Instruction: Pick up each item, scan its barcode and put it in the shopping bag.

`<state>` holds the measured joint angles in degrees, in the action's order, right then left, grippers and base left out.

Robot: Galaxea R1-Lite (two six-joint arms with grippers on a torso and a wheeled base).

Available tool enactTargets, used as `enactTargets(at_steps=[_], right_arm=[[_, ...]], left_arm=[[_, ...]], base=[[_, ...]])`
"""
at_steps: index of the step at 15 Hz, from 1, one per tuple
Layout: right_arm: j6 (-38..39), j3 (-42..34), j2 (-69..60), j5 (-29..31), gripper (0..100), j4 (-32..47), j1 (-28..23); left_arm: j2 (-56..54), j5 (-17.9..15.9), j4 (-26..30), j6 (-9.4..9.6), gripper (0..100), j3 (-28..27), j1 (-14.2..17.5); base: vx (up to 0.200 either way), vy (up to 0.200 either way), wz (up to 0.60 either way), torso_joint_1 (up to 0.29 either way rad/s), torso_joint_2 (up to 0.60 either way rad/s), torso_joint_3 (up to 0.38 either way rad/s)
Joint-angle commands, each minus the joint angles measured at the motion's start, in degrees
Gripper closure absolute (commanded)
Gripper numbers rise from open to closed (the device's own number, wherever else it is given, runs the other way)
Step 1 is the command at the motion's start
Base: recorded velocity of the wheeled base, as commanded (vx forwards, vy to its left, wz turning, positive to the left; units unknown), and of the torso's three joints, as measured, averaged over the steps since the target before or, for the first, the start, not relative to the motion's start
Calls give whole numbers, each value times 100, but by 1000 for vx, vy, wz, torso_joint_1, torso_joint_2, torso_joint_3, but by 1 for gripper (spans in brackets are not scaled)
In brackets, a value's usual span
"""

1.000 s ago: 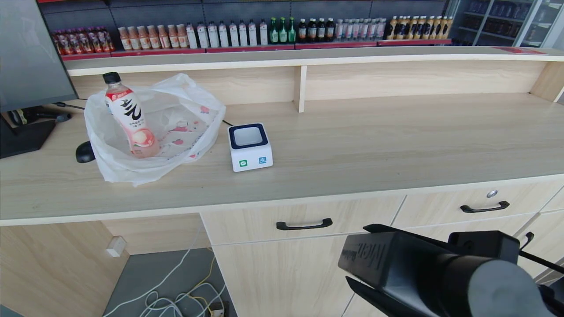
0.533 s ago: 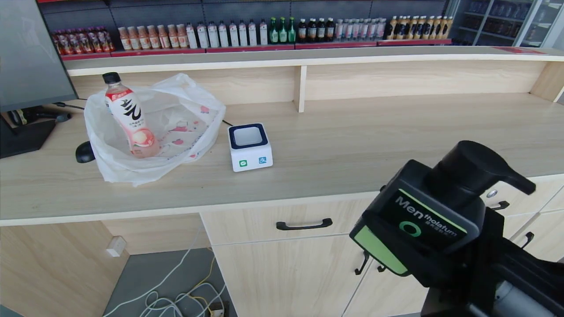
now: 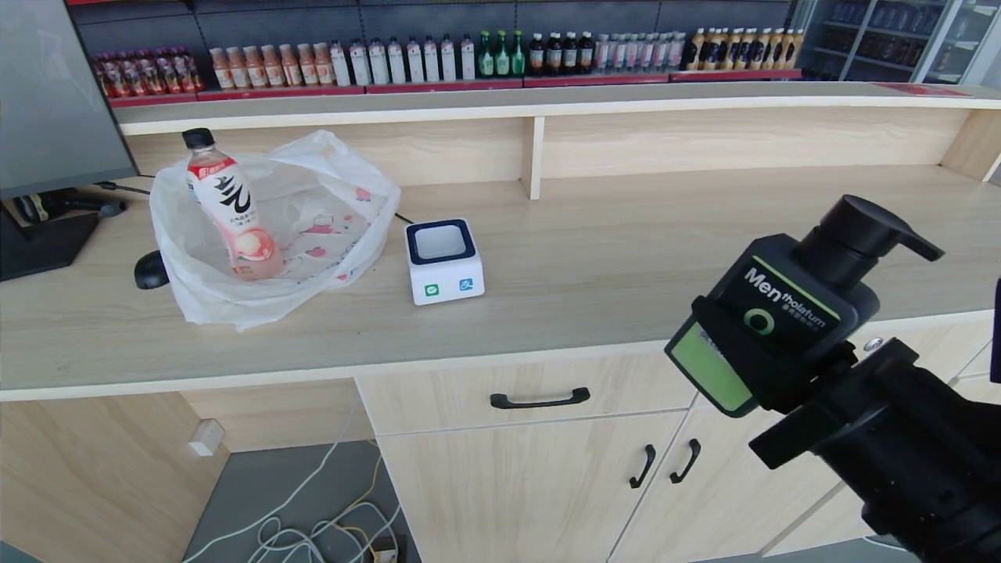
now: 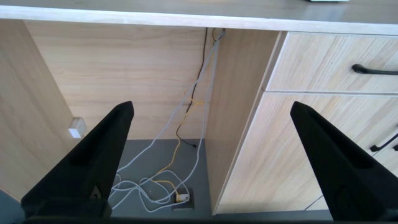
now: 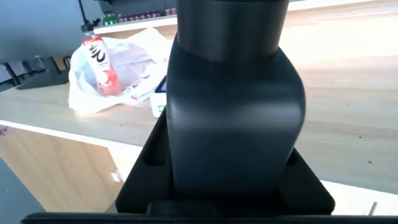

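R gripper [image 3: 794,385] w/ pump bottle [image 3: 784,306], green label [image 3: 708,364]

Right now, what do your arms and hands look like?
Left hand: two matte black, wedge-shaped fingers tapering to blunt tips. Right hand and right arm: matte black too, blocky and angular. No markings visible on either.

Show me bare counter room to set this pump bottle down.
Widest free patch for the pump bottle: the counter right of the scanner, out to its right end. A narrow strip runs along the front edge. The left end is crowded: shopping bag with pink bottle, mouse, monitor.
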<state>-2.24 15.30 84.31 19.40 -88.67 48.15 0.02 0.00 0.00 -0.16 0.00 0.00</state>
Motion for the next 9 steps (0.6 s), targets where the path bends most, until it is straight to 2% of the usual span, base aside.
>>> enactTargets(at_steps=[1, 2, 5, 7, 9], right_arm=[[13, 96, 121, -32, 100, -1, -1001], [13, 105, 130, -41, 100, -1, -1229], [-13, 43, 209, -234, 100, -18, -1423], [-145, 553, 270, -437, 100, -27, -1484], [-136, 289, 24, -445, 100, -27, -1695]], left_arm=[[-2, 0, 0, -2, 0, 0, 0], [-2, 0, 0, -2, 0, 0, 0], [-2, 0, 9, 16, 0, 0, -9], [-2, 0, 0, 7, 0, 0, -9], [-2, 0, 0, -2, 0, 0, -9]], base=[[0, 0, 0, 0, 0, 0], [0, 0, 0, 0, 0, 0], [0, 0, 0, 0, 0, 0], [0, 0, 0, 0, 0, 0], [0, 0, 0, 0, 0, 0]])
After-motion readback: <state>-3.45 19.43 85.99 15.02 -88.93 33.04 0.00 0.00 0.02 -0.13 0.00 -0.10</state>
